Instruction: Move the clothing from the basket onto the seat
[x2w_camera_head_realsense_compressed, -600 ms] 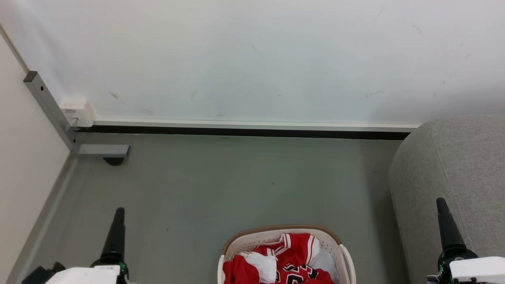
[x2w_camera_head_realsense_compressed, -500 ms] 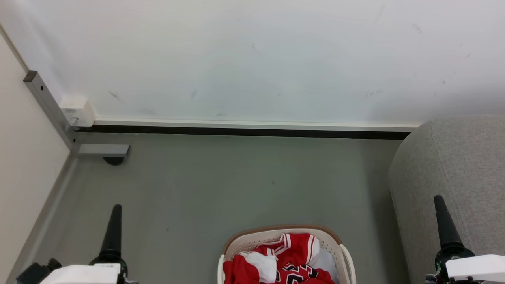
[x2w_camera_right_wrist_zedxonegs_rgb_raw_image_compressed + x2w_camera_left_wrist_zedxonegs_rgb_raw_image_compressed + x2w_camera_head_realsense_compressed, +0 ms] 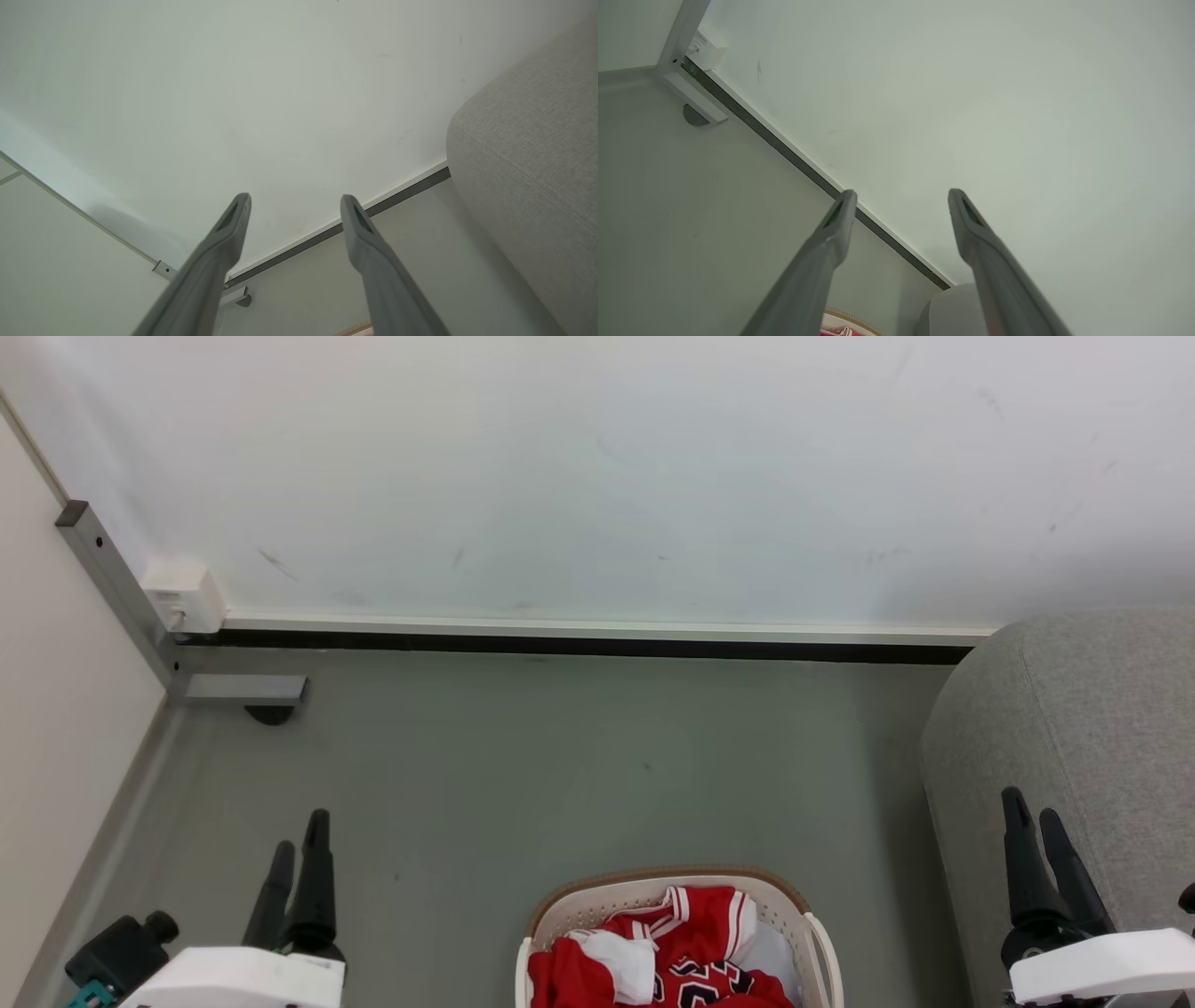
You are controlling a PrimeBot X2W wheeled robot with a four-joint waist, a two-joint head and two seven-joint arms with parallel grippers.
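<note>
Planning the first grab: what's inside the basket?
Red clothing with white stripes is piled in the basket, a white fold at its left, black-and-white numerals lower down. Anything beneath the pile is covered; the basket's near half is cut off.

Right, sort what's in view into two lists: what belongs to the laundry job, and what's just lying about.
Belongs to the job:
- red clothing
- basket
- grey seat
- left gripper and right gripper, both open and empty

Just lying about:
- grey metal bracket
- white box beside it
</note>
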